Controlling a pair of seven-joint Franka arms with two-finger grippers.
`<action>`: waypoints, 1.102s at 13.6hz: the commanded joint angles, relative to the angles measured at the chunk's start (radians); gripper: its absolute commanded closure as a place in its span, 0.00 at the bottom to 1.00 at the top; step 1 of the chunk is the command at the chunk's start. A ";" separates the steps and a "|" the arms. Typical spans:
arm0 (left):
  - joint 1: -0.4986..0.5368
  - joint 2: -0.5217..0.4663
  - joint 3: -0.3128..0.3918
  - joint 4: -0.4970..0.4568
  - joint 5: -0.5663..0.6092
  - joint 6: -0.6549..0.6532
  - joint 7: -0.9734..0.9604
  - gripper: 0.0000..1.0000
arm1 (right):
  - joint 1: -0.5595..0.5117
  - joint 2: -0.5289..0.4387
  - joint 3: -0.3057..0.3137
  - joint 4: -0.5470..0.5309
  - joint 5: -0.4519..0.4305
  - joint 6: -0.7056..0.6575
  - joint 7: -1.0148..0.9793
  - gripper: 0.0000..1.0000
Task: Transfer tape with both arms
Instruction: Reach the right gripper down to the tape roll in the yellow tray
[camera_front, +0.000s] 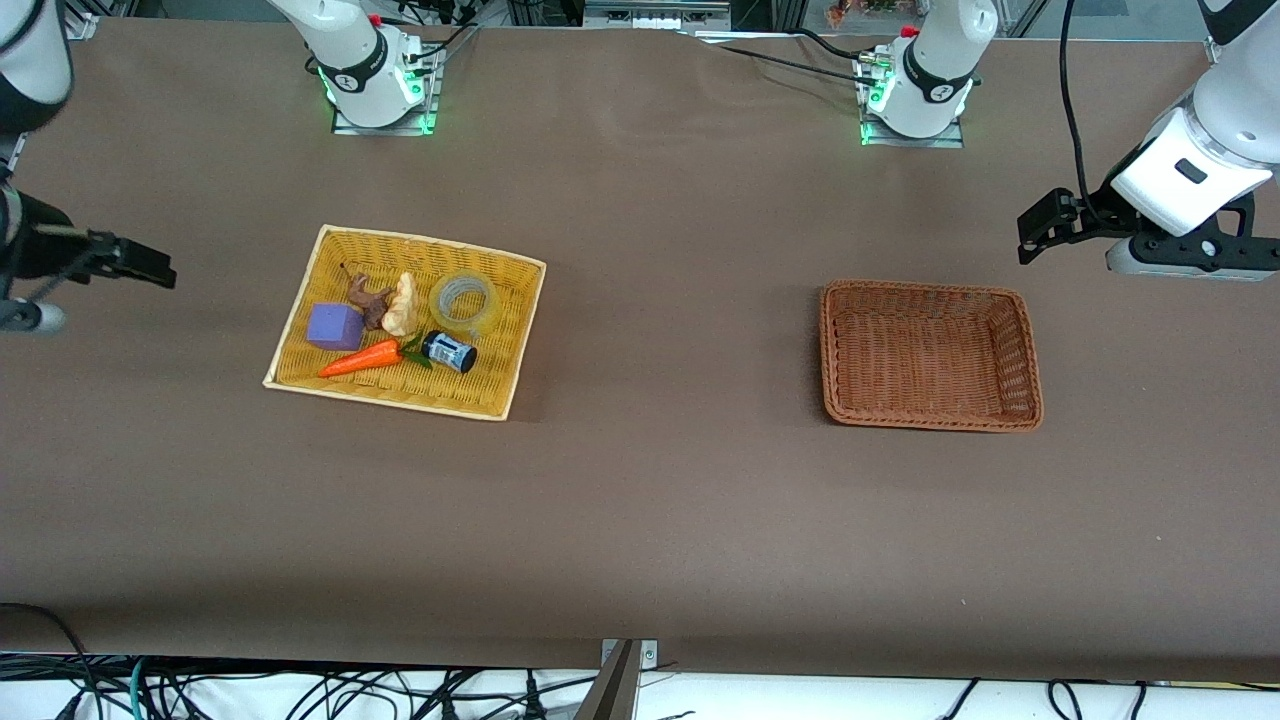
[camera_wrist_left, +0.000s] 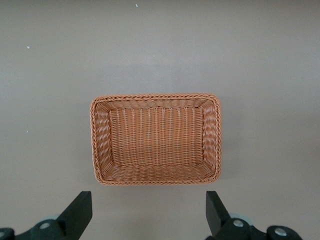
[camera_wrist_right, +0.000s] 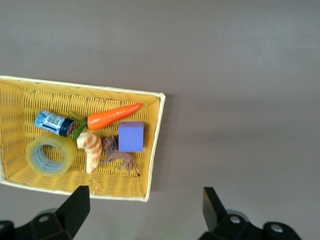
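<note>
Right gripper hangs high with its jaws spread wide and nothing between them, poised over bare table just off the yellow basket at the right arm's end; it is on the move, heading down toward the load. Down in that basket lies the tape, flat on its side, hole up — an easy posture, I'd say, for one finger inside the core and one outside. Beside it sit a pale croissant-like toy and a brown animal figure; nearer the front camera, the small dark bottle, the carrot and a purple cube.

Left gripper, equally wide and empty, waits over the table beside the brown basket — bare inside, seemingly the destination; a mid-table handover looks likely.
</note>
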 joint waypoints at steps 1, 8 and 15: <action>-0.006 -0.003 -0.002 0.017 0.026 -0.021 -0.008 0.00 | 0.027 0.027 0.006 -0.010 0.020 0.044 0.051 0.00; -0.009 -0.002 -0.003 0.017 0.026 -0.023 -0.008 0.00 | 0.220 0.116 0.006 -0.047 0.036 0.172 0.334 0.00; -0.008 -0.002 0.001 0.017 0.025 -0.024 -0.008 0.00 | 0.236 0.062 0.118 -0.389 0.067 0.504 0.600 0.00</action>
